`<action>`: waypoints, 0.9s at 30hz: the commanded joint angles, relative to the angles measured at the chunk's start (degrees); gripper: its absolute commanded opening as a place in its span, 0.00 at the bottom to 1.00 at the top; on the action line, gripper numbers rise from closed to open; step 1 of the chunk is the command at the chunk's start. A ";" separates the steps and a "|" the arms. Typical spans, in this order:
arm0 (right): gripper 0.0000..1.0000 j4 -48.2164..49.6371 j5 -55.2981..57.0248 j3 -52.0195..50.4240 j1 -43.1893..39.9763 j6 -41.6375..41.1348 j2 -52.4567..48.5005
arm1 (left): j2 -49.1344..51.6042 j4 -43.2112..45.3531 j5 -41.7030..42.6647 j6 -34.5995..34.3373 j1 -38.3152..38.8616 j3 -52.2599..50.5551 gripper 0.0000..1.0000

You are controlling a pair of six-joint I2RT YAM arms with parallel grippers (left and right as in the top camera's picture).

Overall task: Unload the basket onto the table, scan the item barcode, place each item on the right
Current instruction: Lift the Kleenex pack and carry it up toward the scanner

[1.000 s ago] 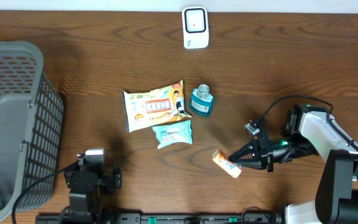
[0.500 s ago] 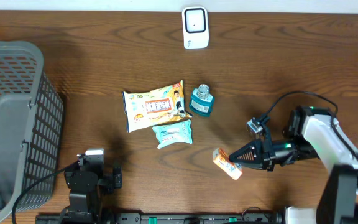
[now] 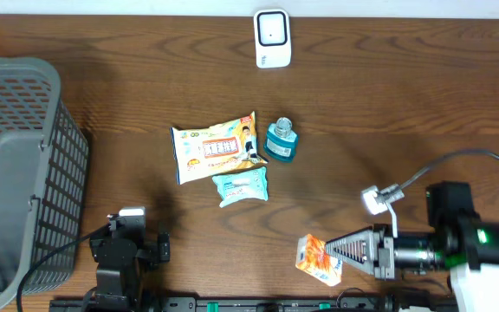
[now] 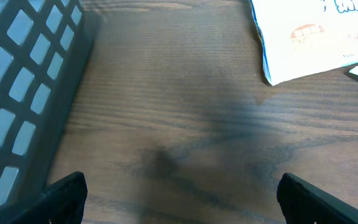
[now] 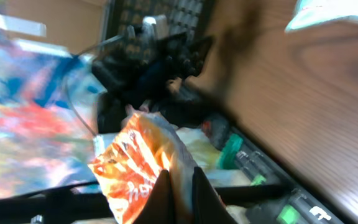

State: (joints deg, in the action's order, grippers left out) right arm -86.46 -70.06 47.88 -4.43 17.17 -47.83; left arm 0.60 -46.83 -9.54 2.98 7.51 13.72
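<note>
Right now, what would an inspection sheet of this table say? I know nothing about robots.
Surface: brown wooden table, no spills seen.
Job's things: orange packet in the right gripper near the front edge; white scanner at the far edge.
Clutter: large snack bag, teal bottle and small teal pack, grouped mid-table.
Grippers: right gripper shut on the orange packet; left gripper open, holding nothing.
Cables: black cable arching over the right arm.
Surroundings: gray basket at the left.

Basket (image 3: 66,165) left, scanner (image 3: 272,39) at back, bottle (image 3: 281,141) right of large packet (image 3: 215,149), pouch (image 3: 319,258) front-right.
</note>
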 commanded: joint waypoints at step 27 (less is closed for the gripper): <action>0.01 33.99 59.95 0.00 -0.66 -31.78 8.74 | -0.26 -0.74 -0.15 0.35 -0.20 -0.17 0.98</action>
State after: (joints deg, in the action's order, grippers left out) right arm -53.91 -11.25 47.83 -4.71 -19.07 -38.11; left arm 0.60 -46.83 -9.52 2.98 7.51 13.72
